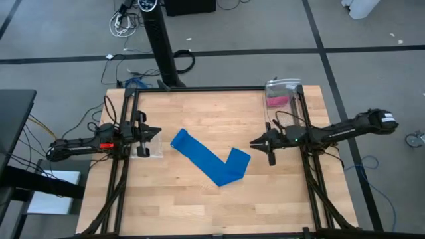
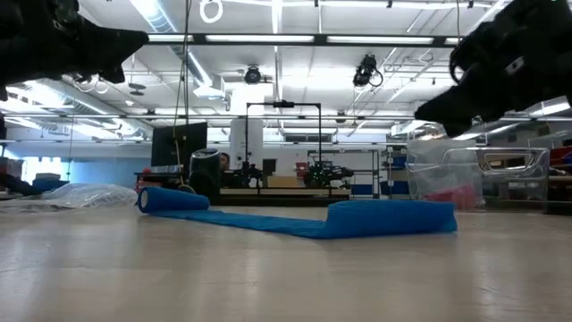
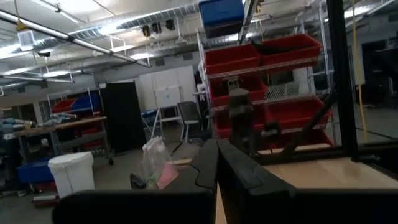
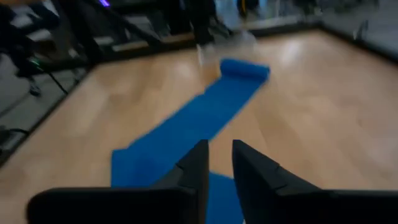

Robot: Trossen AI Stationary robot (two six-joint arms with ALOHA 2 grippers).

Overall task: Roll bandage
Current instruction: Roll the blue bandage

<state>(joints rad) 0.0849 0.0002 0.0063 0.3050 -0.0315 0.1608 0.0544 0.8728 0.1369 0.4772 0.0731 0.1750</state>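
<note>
The bandage (image 1: 211, 160) is a bright blue strip lying flat on the wooden table in a V shape. Its far-left end is wound into a small roll (image 2: 170, 199), and its right end is folded back over itself (image 2: 393, 217). In the right wrist view the roll (image 4: 244, 70) lies far off, and the strip runs back toward the fingers. My right gripper (image 4: 219, 155) hovers just right of the folded end (image 1: 239, 159), slightly open and holding nothing. My left gripper (image 1: 158, 131) waits shut at the table's left, above and left of the roll.
A clear plastic container with something pink inside (image 1: 282, 93) stands at the far right corner. A small clear piece (image 1: 149, 149) lies under the left gripper. Bare wood (image 1: 199, 206) stretches along the near side. Black frame rails (image 1: 309, 172) run along both table sides.
</note>
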